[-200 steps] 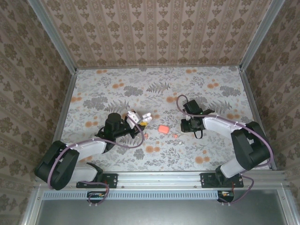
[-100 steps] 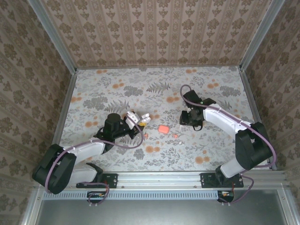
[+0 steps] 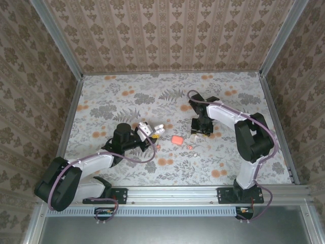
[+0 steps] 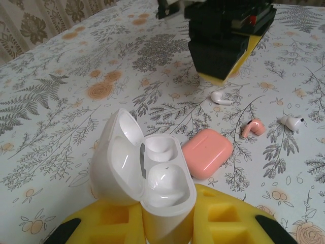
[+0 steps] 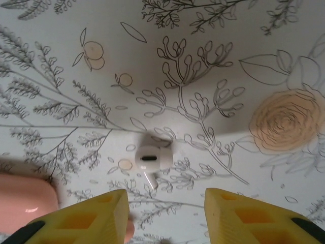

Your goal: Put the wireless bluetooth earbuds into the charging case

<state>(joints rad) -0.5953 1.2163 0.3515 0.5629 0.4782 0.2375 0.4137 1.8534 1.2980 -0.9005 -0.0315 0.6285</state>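
My left gripper (image 4: pixel 167 211) is shut on a white charging case (image 4: pixel 147 173) with its lid open; both sockets look empty. In the top view this gripper (image 3: pixel 152 130) sits left of centre. A shut pink case (image 4: pixel 207 152) lies just beyond it. A white earbud (image 5: pixel 151 160) lies on the table right under my right gripper (image 5: pixel 165 213), whose yellow fingers (image 5: pixel 91 218) stand open on either side, apart from it. A pinkish-red earbud (image 4: pixel 253 128) and two white earbuds, one (image 4: pixel 222 98) and another (image 4: pixel 292 121), lie past the pink case.
The pink case (image 3: pixel 177 139) lies between the two grippers, with my right gripper (image 3: pixel 199 128) just to its right. A small pinkish piece (image 3: pixel 158 147) rests near the left gripper. Patterned walls stand round the floral table (image 3: pixel 152 96), with free room at the back.
My right gripper has turned almost in place over the white earbud beside the pink case. The left gripper with the white case has barely moved.
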